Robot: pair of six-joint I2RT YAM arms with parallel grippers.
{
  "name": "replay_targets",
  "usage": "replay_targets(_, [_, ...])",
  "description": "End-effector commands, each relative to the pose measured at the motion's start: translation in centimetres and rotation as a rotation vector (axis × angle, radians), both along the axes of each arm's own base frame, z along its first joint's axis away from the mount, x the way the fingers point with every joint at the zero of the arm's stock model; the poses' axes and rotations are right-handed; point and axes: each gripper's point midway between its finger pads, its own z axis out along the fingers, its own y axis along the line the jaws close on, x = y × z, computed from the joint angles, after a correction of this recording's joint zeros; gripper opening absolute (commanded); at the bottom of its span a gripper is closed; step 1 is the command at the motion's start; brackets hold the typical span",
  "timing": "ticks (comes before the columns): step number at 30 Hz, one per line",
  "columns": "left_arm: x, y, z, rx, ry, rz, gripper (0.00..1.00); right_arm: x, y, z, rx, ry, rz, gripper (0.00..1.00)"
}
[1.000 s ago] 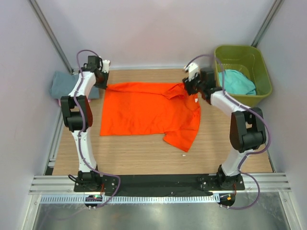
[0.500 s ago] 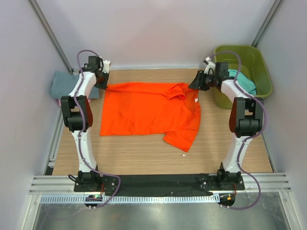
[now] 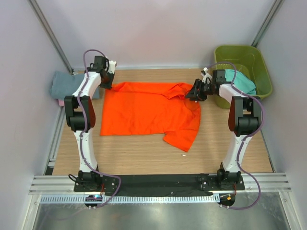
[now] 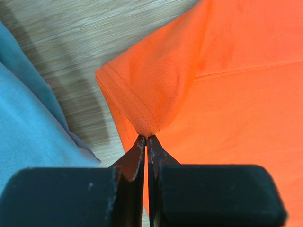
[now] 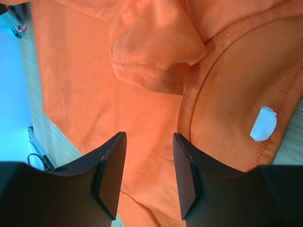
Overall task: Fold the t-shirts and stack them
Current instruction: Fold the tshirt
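Observation:
A bright orange t-shirt (image 3: 148, 111) lies spread on the wooden table, one sleeve folded over near its collar (image 5: 189, 101), with a white neck label (image 5: 263, 124). My left gripper (image 3: 108, 84) is shut on the shirt's far left corner; the wrist view shows the hem (image 4: 142, 106) pinched between the jaws. My right gripper (image 3: 193, 93) is open and empty, just above the shirt by the collar (image 5: 148, 142). A grey-blue shirt (image 3: 61, 84) lies folded at the table's far left, over a pink one (image 3: 61, 101). A teal shirt (image 3: 238, 81) lies in the tub.
An olive-green plastic tub (image 3: 259, 64) stands at the far right corner. The table's front strip (image 3: 144, 158) is bare wood. White walls close in the back and both sides.
My right gripper has moved from the tub side back down to the shirt's collar. My left gripper has shifted slightly right with the shirt corner in it.

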Motion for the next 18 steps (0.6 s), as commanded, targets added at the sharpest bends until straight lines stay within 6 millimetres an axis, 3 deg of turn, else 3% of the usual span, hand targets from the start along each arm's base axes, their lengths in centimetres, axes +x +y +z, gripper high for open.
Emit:
replay_targets(1, [0.3, 0.4, 3.7, 0.018, -0.081, -0.006, 0.0, 1.4, 0.1, 0.7, 0.001, -0.045, -0.023, 0.5])
replay_targets(4, [0.1, 0.5, 3.7, 0.021, -0.079, -0.005, 0.0, 2.0, 1.6, 0.3, -0.006, -0.055, 0.006, 0.5])
replay_targets(10, [-0.1, 0.8, 3.6, 0.035, -0.075, 0.0, 0.0, 3.5, 2.5, -0.5, -0.017, -0.071, 0.019, 0.5])
replay_targets(18, [0.0, 1.0, 3.3, 0.045, -0.073, 0.003, 0.0, 4.4, 2.0, -1.2, -0.076, -0.087, 0.009, 0.49])
